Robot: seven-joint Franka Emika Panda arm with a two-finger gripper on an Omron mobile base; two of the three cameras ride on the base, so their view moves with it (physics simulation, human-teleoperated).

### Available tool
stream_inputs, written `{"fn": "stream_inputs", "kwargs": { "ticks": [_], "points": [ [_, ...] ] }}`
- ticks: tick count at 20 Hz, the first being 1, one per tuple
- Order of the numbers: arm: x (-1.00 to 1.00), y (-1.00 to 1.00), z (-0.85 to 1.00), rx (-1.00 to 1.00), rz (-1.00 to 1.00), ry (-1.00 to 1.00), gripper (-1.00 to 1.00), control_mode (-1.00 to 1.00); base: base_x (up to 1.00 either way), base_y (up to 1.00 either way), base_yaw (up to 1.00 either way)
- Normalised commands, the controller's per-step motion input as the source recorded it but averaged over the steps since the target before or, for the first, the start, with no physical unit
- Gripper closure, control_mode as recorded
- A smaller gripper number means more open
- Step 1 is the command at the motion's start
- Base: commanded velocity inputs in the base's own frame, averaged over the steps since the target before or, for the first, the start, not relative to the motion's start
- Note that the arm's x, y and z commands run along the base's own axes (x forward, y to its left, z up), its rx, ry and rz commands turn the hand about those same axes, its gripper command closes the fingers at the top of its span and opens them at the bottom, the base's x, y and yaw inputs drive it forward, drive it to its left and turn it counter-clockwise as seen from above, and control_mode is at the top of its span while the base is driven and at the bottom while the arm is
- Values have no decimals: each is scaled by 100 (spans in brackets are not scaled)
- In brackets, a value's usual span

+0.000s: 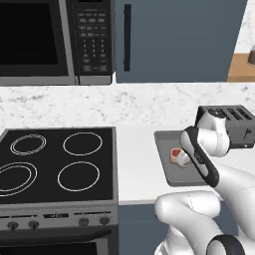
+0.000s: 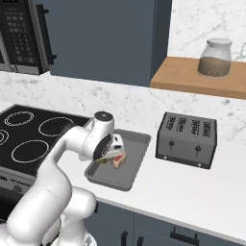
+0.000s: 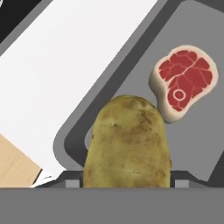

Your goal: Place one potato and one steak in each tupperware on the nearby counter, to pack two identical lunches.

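Observation:
My gripper (image 3: pixel 127 181) is shut on a brown potato (image 3: pixel 127 144), which fills the lower middle of the hand view and hides most of the fingers. Beyond it a raw red steak (image 3: pixel 183 83) with a pale fat rim lies flat in a grey tray (image 3: pixel 131 65). From the left base camera the gripper (image 1: pixel 182 159) hangs low over the tray (image 1: pixel 167 177) beside the steak (image 1: pixel 176 153). The right base camera shows the gripper (image 2: pixel 111 154) close above the steak (image 2: pixel 119 162) in the tray (image 2: pixel 137 161). The tray rests on the white counter (image 2: pixel 192 192). The tupperware is out of view.
A black four-slot toaster (image 2: pixel 187 139) stands just right of the tray. A black stovetop (image 1: pixel 55 164) lies to its left, under a microwave (image 1: pixel 55 40). A glass jar (image 2: pixel 215 58) sits on a wooden wall shelf (image 2: pixel 187 79). Blue-grey cabinets hang above.

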Motion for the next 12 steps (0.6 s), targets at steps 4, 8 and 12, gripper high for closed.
{"fn": "stream_inputs", "kwargs": {
  "ticks": [4, 8, 12],
  "points": [
    [13, -6, -48, 0, 8, 0, 100, -100, 0, 0, 0],
    [11, 0, -53, 0, 6, 2, 100, -100, 0, 0, 0],
    [3, -1, -30, 0, 2, 1, 100, -100, 0, 0, 0]
  ]
}}
